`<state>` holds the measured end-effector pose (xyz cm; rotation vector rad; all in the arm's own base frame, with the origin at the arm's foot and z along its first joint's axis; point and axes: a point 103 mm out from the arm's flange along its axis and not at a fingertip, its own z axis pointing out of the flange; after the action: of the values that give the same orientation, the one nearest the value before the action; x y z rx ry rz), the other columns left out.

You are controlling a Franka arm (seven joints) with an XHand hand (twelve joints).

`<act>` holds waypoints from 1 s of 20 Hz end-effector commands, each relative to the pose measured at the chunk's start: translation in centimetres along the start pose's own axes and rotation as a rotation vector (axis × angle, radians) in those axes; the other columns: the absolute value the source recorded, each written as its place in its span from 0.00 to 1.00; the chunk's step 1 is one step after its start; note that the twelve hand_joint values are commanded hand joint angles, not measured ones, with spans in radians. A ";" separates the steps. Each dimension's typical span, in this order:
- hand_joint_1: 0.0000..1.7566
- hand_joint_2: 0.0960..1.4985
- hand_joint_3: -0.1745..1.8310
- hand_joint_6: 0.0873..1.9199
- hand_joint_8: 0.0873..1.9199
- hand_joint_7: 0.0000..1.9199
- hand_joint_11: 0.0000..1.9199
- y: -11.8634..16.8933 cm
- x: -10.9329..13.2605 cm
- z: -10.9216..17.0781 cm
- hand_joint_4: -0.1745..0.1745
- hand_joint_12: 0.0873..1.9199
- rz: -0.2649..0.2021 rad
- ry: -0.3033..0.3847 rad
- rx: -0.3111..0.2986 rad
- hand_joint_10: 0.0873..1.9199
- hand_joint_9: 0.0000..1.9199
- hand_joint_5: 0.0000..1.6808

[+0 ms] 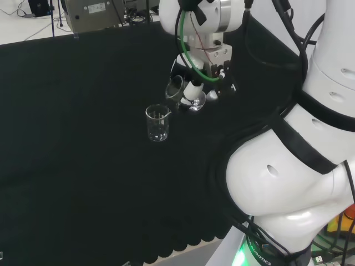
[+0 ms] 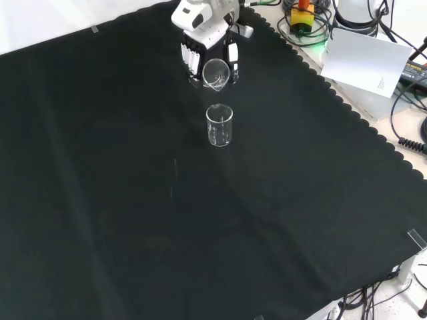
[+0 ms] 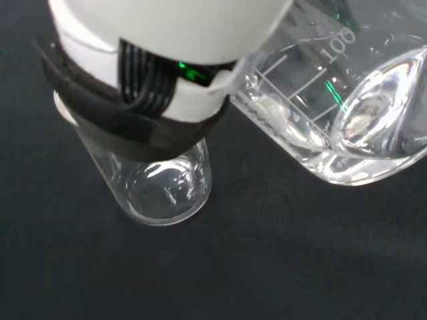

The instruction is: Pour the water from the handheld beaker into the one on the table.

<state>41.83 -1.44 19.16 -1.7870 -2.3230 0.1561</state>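
Hand tips the held beaker toward the beaker standing on the cloth

The hand (image 2: 203, 40) has its fingers curled round the held beaker (image 2: 216, 73), which is tilted with its mouth turned down toward the standing beaker (image 2: 219, 125), probably so the water runs off the lip. In the front view the held one hangs just above and behind the standing beaker; in the head view, just to its right. The standing beaker sits upright on the black cloth (image 2: 133, 220), mouth open to catch the pour. Whether water is flowing, I cannot tell
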 end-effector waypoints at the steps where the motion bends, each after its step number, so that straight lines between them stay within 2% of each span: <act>1: 0.82 0.41 0.33 0.12 0.14 0.73 0.72 0.8 0.8 0.3 0.00 0.25 -0.005 -0.045 0.035 0.00 0.83 0.84; 6: 0.82 0.41 0.33 0.12 0.14 0.73 0.73 1.3 1.5 0.3 0.00 0.25 0.008 -0.109 0.070 0.00 0.83 0.84; 7: 0.79 0.42 0.33 0.12 0.13 0.74 0.73 1.4 1.6 0.2 0.00 0.25 0.009 -0.130 0.076 0.00 0.86 0.84; 12: 0.82 0.41 0.34 0.12 0.13 0.73 0.73 1.7 2.3 -0.2 0.00 0.25 0.021 -0.201 0.093 0.00 0.83 0.84; 15: 0.82 0.41 0.34 0.12 0.13 0.73 0.73 1.9 2.5 -0.4 0.00 0.25 0.031 -0.232 0.121 0.00 0.83 0.84; 20: 0.82 0.41 0.33 0.11 0.12 0.74 0.73 1.9 2.4 -0.4 0.00 0.25 0.043 -0.242 0.142 0.01 0.83 0.84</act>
<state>44.00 3.28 25.17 -1.7917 -2.4621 0.1404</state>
